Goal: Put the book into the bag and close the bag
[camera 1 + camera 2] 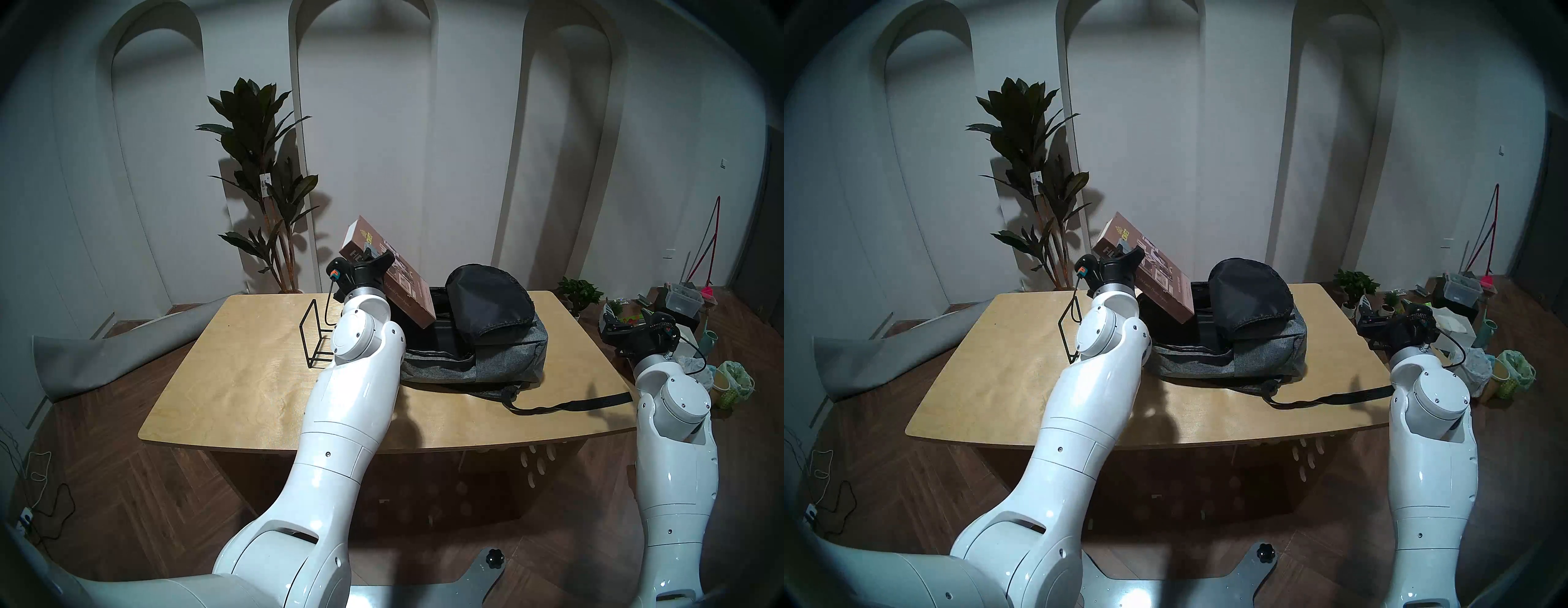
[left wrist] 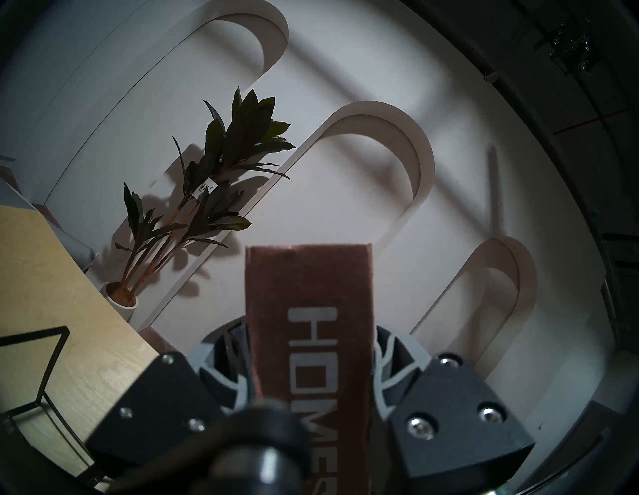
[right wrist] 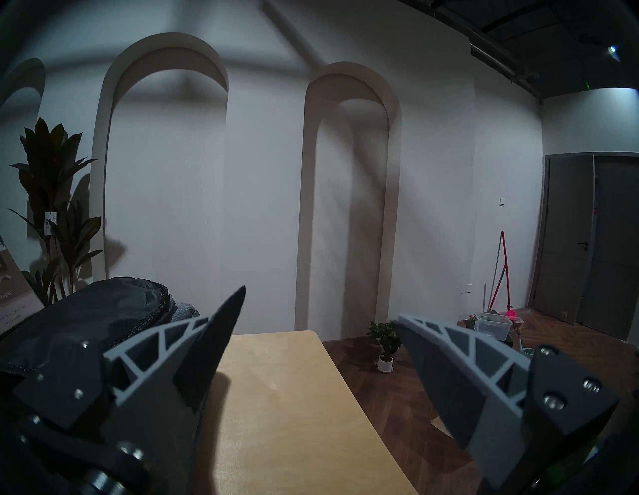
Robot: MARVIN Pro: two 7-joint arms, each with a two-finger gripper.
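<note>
My left gripper point(image 1: 373, 259) is shut on the brown book point(image 1: 396, 278), pinching it near the spine end with the "HOMES" lettering point(image 2: 311, 345). The book hangs tilted, its lower corner dipping at the open mouth of the grey bag point(image 1: 500, 356). The bag lies on the table with its black-lined flap point(image 1: 488, 297) folded up and back. My right gripper point(image 1: 611, 325) hovers open and holds nothing, just past the table's right edge, with the bag point(image 3: 86, 311) to its left. In the right wrist view both fingers point(image 3: 221, 332) stand wide apart.
A black wire-frame stand point(image 1: 314, 339) sits on the wooden table point(image 1: 254, 382) left of the bag, close to my left forearm. The bag's black strap point(image 1: 564, 405) trails toward the right edge. A tall plant point(image 1: 263, 191) stands behind the table; small pots and clutter are on the floor at right.
</note>
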